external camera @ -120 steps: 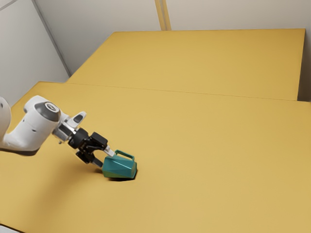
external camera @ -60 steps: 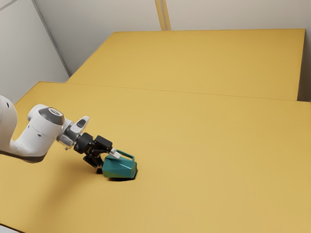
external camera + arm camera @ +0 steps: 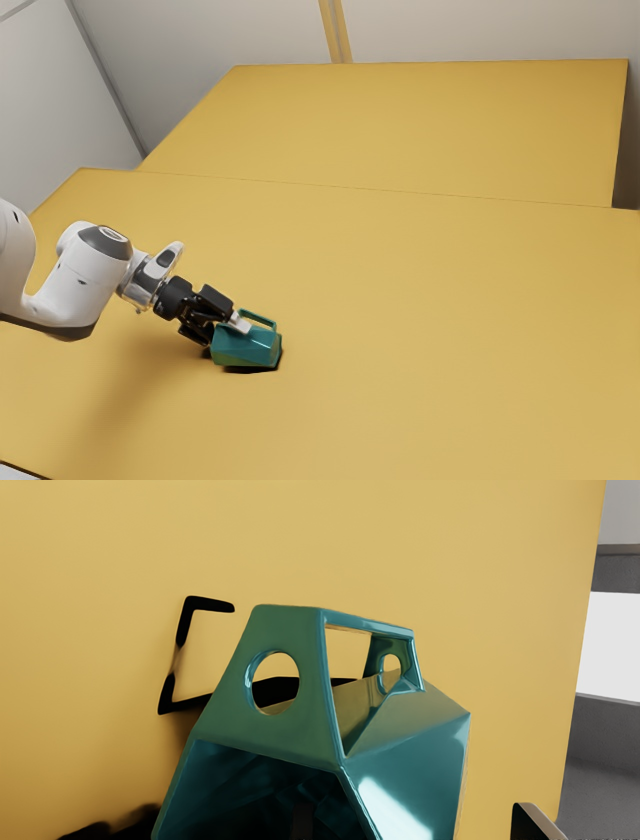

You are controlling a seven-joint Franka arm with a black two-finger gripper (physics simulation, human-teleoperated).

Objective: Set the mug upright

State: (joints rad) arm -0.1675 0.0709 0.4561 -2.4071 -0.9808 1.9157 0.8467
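Gripper (image 3: 226, 337) and mug (image 3: 246, 348) meet at the mug's open mouth, the gripper's fingers (image 3: 530, 826) parted widely enough to straddle one side of the mug. One dark fingertip shows inside the mouth; the other is outside, with a strip of yellow between it and the mug's side in the wrist view. Nothing is clamped between the two. Whether the inner fingertip touches the mug's inside cannot be told.

The teal, glossy, many-sided mug lies on its side on the yellow table (image 3: 430, 300), not upright. Its mouth faces the gripper and its base points toward the exterior view's right. The handle (image 3: 367, 622) is an angular loop with round holes through its two end pieces, standing out from the upper side of the body. A dark shadow (image 3: 185, 625) on the table beside the mug repeats the handle's squared outline.

Behind the gripper, the white and grey arm (image 3: 80, 285) comes in from the exterior view's left, angled down toward the mug. Beyond the table is another yellow surface (image 3: 430, 130), backed by pale walls (image 3: 200, 60) with a yellow stripe (image 3: 336, 30) on one.
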